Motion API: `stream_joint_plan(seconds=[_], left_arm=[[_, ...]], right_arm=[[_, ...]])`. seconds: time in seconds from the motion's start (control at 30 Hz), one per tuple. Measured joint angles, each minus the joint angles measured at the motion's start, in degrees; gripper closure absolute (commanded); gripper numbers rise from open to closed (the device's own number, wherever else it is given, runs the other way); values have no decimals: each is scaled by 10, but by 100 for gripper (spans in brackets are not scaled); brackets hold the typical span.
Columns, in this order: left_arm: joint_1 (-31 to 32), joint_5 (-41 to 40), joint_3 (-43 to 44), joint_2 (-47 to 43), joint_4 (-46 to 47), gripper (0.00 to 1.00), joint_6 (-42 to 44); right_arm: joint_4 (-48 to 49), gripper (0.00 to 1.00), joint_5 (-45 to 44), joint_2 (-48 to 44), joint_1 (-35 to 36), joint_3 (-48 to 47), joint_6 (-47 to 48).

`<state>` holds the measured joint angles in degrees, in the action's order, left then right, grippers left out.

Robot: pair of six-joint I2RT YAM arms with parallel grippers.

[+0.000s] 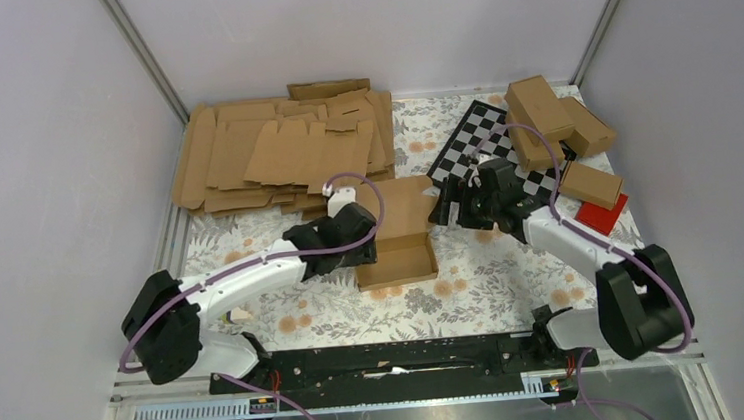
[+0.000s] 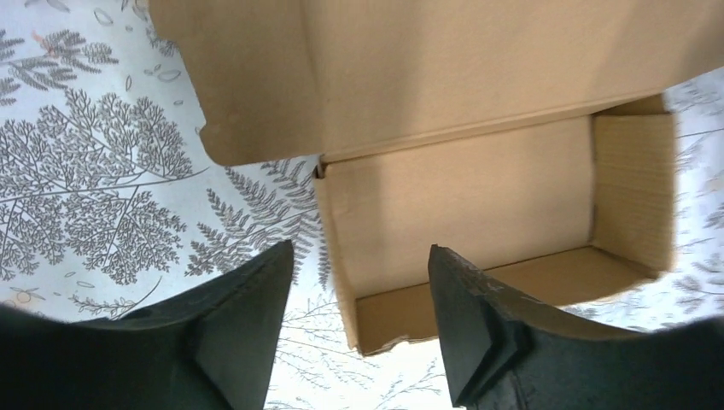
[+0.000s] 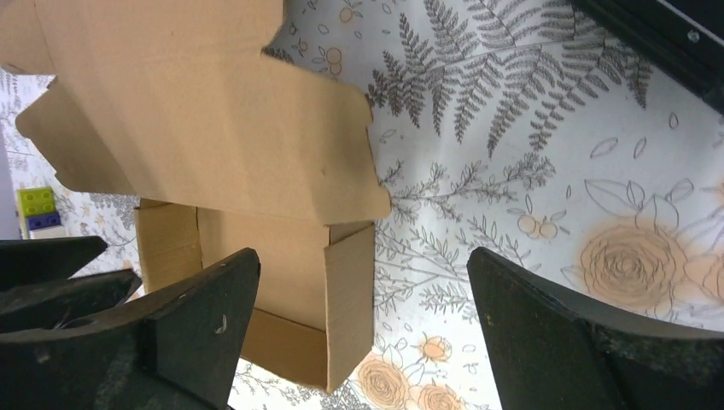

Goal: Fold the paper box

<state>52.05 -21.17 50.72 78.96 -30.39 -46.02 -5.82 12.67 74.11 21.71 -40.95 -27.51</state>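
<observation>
The left jaws are wide apart and hold nothing. Between the two black fingers (image 2: 248, 316), lower down, you can see the near corner of the paper box (image 2: 478, 213). The right jaws are wide apart too and hold nothing, and one end of the box shows under the gap between them. The box sits in the middle of the bench (image 1: 494, 281), which has ferns and flowers printed on it. The left arm (image 1: 252, 270) is just beside the box on one side and the right arm (image 1: 571, 239) is on the other. The box's tray part has its walls standing up and is open on top. Its big lid flap is open at the far side. Far back on the left is a heap of flat brown blanks (image 1: 283, 152). Far back on the right is a black and white checked board (image 1: 483, 141) with closed brown boxes (image 1: 538, 107) on and near it. A red block (image 1: 604, 217) lies just beside one of those boxes.
</observation>
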Motion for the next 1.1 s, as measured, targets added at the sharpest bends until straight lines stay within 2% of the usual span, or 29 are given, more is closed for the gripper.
stream_joint_plan(seconds=[0.17,0.3,0.37,0.6,0.67,0.73,0.8,0.87,0.93,1.03,1.1], left_arm=[[-45,35,26,-31,2,11,31],[-142,78,-3,-85,57,10,50],[-177,92,-21,-97,82,13,56],[-226,175,-33,-42,146,36,73],[-229,193,-35,-32,161,47,78],[-229,205,-35,-24,173,56,85],[-229,212,-35,-19,181,68,90],[-229,217,-35,-14,186,86,95],[-229,221,-35,-7,189,100,103],[-228,227,-31,1,194,100,111],[-223,226,-25,3,196,100,118]], right_arm=[[21,1,46,67,-30,-44,23],[37,2,59,108,-39,-87,40],[36,7,63,121,-41,-104,47],[33,25,94,165,-43,-140,68],[28,35,106,178,-43,-145,71],[21,49,119,192,-43,-153,75],[18,58,127,201,-42,-156,78],[13,63,132,203,-41,-157,80],[7,73,130,203,-38,-159,83],[-16,92,112,203,-22,-174,96],[-27,100,93,202,-5,-186,106]])
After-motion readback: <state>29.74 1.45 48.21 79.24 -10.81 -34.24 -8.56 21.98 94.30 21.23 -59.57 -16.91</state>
